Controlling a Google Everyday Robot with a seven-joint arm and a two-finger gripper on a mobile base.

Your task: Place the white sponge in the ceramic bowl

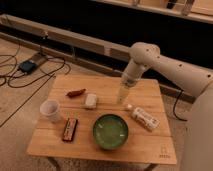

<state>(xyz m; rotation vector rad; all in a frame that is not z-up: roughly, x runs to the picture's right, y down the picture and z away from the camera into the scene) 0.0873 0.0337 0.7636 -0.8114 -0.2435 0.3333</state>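
Observation:
The white sponge (90, 101) is a small cream block lying on the wooden table (145, 145), left of centre. The ceramic bowl (110, 131) is glossy green with a darker rim and stands at the front middle, empty. My gripper (121, 99) hangs from the white arm (150, 57) over the table's back middle. It is to the right of the sponge and behind the bowl, apart from both.
A white cup (50, 110) stands at the left. A dark snack bar (69, 129) lies front left, a reddish-brown item (76, 92) at the back left, and a bottle with a white printed label (145, 119) at the right. Cables (30, 67) lie on the floor behind.

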